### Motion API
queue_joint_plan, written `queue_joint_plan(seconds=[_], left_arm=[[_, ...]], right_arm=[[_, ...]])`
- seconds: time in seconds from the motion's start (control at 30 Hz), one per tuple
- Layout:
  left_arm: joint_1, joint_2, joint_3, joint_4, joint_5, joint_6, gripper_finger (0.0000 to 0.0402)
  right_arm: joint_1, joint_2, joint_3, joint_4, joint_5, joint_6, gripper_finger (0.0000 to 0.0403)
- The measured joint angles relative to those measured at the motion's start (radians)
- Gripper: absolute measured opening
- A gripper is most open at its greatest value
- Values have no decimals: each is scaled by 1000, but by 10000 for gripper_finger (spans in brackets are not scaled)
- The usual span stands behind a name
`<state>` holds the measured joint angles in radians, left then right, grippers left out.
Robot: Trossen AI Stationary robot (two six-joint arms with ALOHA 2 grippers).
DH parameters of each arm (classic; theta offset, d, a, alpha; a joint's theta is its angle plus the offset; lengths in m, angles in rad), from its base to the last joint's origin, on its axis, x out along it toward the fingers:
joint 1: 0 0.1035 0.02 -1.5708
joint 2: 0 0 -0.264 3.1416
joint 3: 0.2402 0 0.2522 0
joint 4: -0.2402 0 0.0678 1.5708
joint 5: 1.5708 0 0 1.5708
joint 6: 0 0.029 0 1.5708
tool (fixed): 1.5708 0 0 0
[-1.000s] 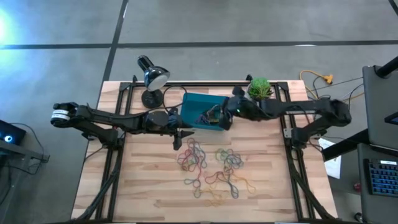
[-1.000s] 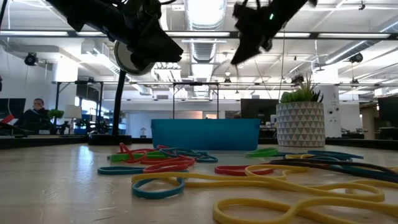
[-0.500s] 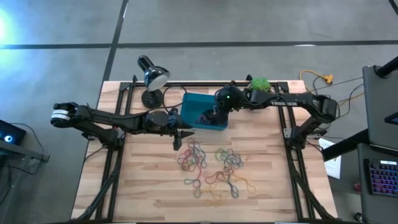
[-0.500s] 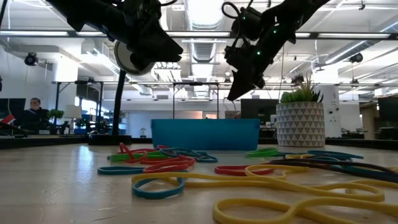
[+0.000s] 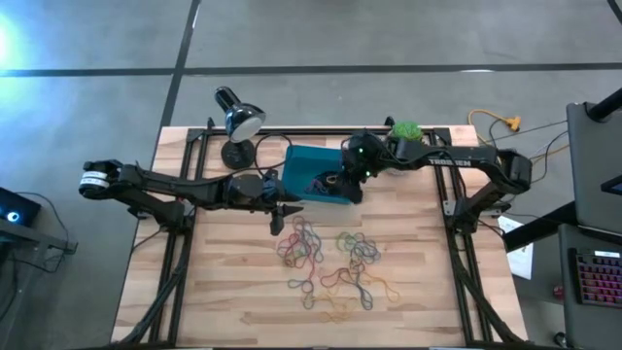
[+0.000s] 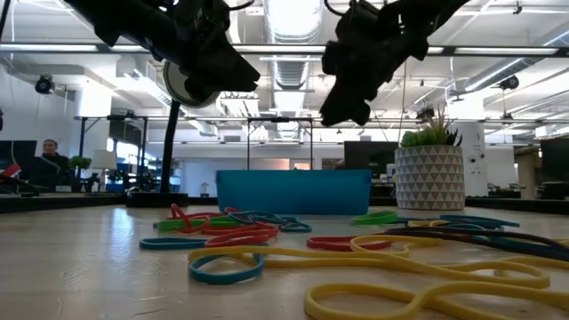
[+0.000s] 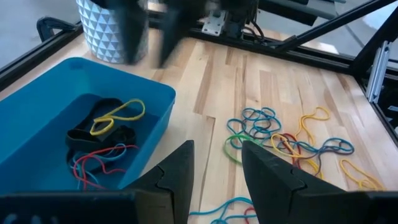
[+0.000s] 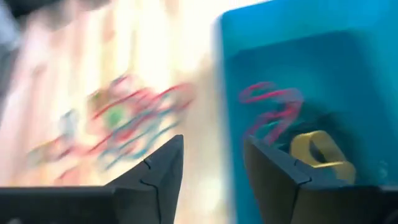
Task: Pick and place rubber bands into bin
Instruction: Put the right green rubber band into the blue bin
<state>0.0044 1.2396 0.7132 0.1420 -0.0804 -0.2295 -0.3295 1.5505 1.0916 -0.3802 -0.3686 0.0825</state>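
Observation:
The teal-blue bin (image 5: 303, 167) stands at the far middle of the table with a few rubber bands (image 7: 102, 130) lying in it: yellow, black and red. Several more rubber bands (image 5: 330, 261) lie loose on the wood nearer the front. My right gripper (image 5: 342, 187) hangs open above the bin's right end, tipped downward, with nothing between its fingers (image 8: 158, 168). My left gripper (image 5: 282, 209) hovers open off the bin's near left corner, above the table and clear of the loose bands (image 7: 286, 137), also with nothing in it.
A desk lamp (image 5: 238, 122) stands left of the bin at the far edge, and a white plant pot (image 5: 406, 136) stands to its right. Black frame rails (image 5: 180, 233) run along both table sides. Bare wood lies along the near edge.
My right gripper has swung toward the table's left over the bin, turned at the wrist, tipped downward and sunk a little. In the low view its fingertips have gone from a narrow point to a wider spread: it has opened. My left gripper has kept still.

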Motion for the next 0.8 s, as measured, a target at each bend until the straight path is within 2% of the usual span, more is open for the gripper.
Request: queue_joint_plan(seconds=[0.07, 0.27, 0.5, 0.8], left_arm=[[0, 0, 0, -3, 0, 0, 118], [0, 0, 0, -2, 0, 0, 118], [0, 0, 0, -2, -1, 0, 118], [0, 0, 0, -1, -1, 1, 118]], right_arm=[[41, -3, 0, -49, -27, -13, 158], [188, 3, -34, -110, -12, -28, 145], [324, 3, -117, -83, 212, 62, 123], [385, 4, -236, 72, 327, 187, 112]])
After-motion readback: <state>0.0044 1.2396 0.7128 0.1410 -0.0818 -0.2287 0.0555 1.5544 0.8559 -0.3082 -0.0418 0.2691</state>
